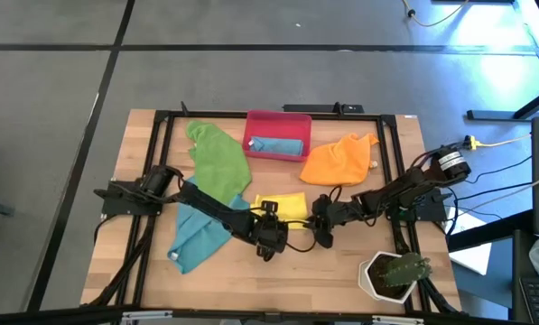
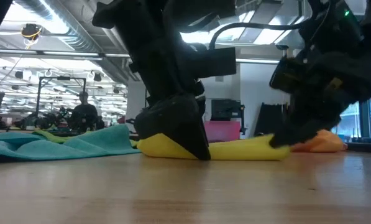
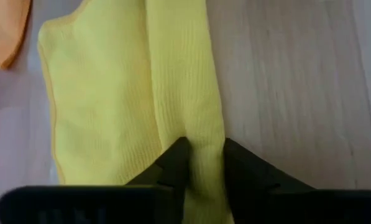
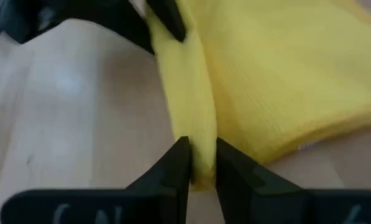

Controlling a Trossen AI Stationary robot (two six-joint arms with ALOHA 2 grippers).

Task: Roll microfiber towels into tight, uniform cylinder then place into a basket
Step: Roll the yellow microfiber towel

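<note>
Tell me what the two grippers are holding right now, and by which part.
Both hold the yellow towel by its folded front edge: the left gripper pinches one end of the fold, the right gripper the other end.

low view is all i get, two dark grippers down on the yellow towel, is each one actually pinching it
Observer: Yes. The left gripper has a rolled edge of the yellow towel between its fingers.
Operator: and the right one
Observer: The right gripper pinches the same rolled edge at the other end.
Operator: anything in the basket yet
Observer: The red-pink basket already holds one teal towel.
</note>
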